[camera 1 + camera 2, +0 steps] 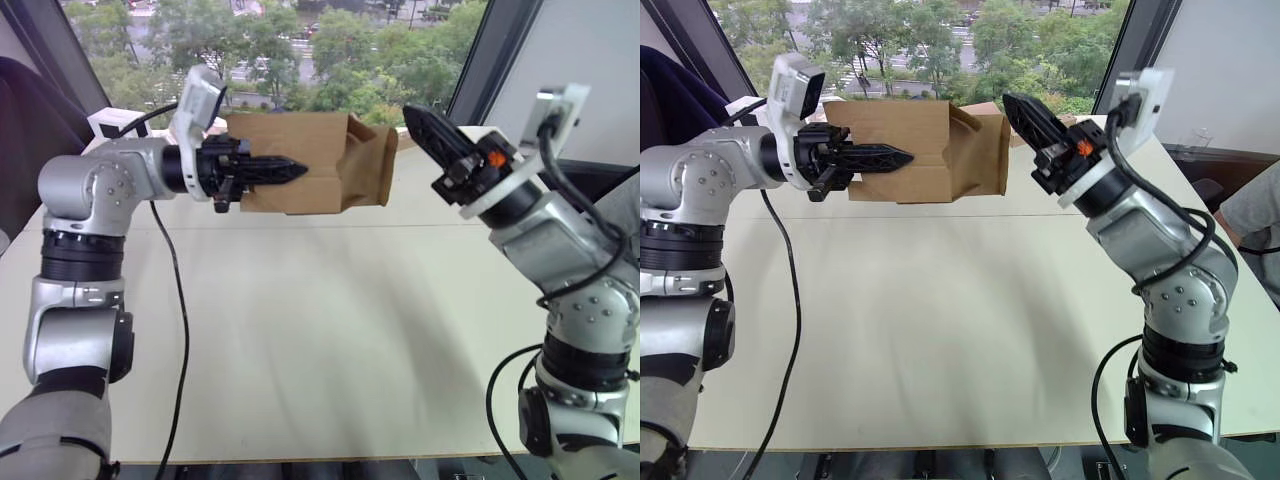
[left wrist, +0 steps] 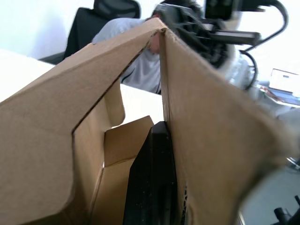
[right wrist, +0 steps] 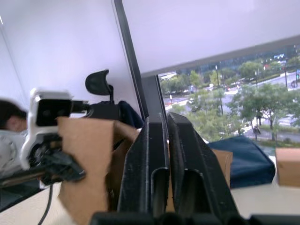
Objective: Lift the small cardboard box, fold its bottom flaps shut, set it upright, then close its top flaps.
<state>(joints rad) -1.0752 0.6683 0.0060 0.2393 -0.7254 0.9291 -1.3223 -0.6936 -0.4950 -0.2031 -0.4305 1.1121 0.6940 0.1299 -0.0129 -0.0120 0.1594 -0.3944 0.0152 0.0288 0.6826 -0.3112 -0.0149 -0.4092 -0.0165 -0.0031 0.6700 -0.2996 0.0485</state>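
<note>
The small cardboard box (image 1: 310, 140) hangs on its side in the air above the far part of the table. My left gripper (image 1: 292, 171) is shut on its front wall. In the left wrist view one black finger (image 2: 152, 183) lies inside the box against that wall (image 2: 211, 140). The flaps (image 1: 378, 165) at the box's right end stand partly folded, one bent inward (image 2: 125, 140). I cannot tell whether they are the bottom flaps or the top flaps. My right gripper (image 1: 1015, 105) is shut with nothing in it, its tip close to that flapped end, just right of it.
The pale table (image 1: 320, 330) spreads out below both arms. A white box (image 1: 105, 122) stands at the back left by the window. A person's sleeve (image 1: 1255, 220) shows at the right edge. A black cable (image 1: 180, 300) hangs from my left arm.
</note>
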